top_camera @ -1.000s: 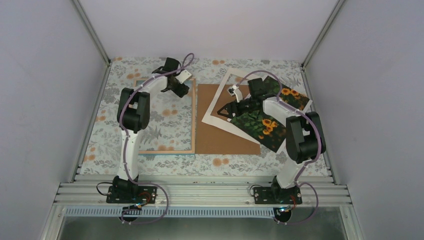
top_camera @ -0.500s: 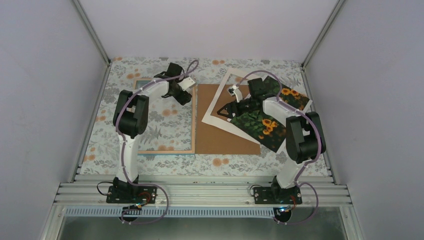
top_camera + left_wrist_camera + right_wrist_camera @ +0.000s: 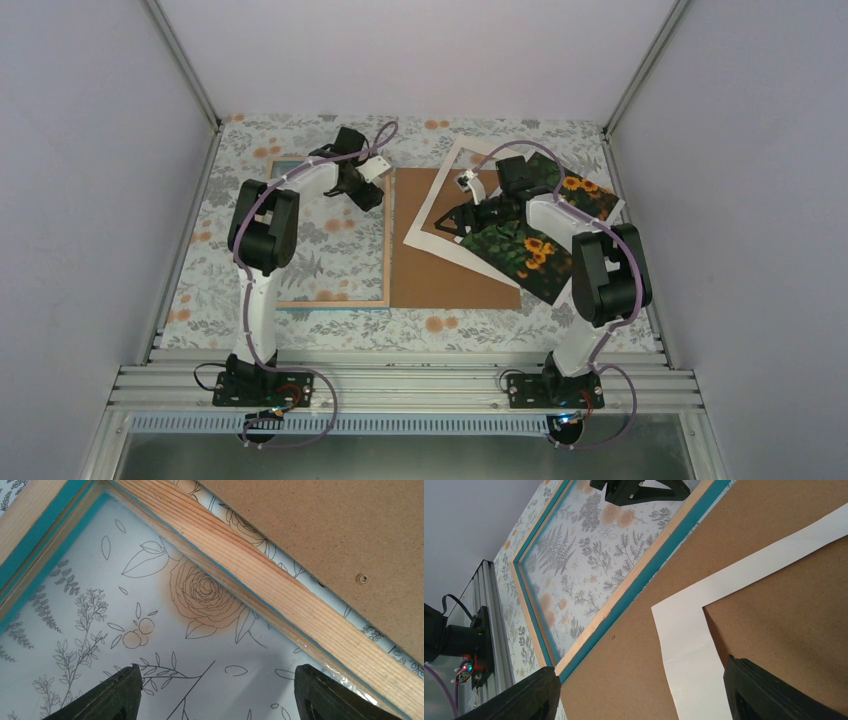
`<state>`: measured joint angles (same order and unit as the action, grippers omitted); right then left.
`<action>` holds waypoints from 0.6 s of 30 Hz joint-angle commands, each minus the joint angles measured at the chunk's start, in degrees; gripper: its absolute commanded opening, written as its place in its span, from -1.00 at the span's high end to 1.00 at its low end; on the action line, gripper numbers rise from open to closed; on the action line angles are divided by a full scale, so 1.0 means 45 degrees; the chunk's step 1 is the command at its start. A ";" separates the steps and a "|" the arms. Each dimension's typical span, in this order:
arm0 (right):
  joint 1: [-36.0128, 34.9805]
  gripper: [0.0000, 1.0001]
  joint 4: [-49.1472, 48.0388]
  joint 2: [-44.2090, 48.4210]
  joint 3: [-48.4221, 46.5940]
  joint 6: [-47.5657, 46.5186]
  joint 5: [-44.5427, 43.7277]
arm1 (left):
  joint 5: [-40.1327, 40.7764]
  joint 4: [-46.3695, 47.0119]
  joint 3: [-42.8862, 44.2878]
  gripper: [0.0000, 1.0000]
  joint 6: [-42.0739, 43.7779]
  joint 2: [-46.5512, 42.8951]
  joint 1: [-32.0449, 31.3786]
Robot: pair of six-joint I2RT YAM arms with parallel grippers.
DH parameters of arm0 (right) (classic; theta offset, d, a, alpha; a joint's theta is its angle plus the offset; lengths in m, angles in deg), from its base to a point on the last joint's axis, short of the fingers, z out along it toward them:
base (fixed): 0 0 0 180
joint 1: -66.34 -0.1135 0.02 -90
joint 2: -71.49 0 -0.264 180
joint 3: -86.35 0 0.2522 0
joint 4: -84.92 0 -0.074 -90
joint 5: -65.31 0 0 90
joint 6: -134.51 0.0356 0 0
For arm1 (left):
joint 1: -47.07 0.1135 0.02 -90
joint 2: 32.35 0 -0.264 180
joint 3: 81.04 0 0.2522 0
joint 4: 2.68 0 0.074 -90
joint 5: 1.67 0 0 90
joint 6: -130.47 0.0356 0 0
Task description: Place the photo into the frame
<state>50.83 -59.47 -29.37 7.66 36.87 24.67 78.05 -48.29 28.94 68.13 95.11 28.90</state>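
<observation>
Photo (image 3: pixel 525 255) at right: thin, glossy, likely light, floppy, slippery; pinch its near edge; left gripper (image 3: pixel 217 682) and right gripper (image 3: pixel 640 677) spread wide, empty

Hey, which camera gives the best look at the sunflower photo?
The top external view: the photo lies on the right, partly hidden by the right arm. Neither wrist view shows it, only the frame, brown board and, from the right wrist, the white mat.
</observation>
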 commanded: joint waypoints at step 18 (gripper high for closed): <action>0.0196 -0.63 -0.0033 0.0560 0.0363 -0.0751 0.0114 | -0.1127 -0.3095 -0.6670 -0.56 0.5157 -0.7413 0.4068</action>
<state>51.42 -59.41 -28.47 8.69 35.53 24.56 71.91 -58.46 6.30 81.44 68.12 43.28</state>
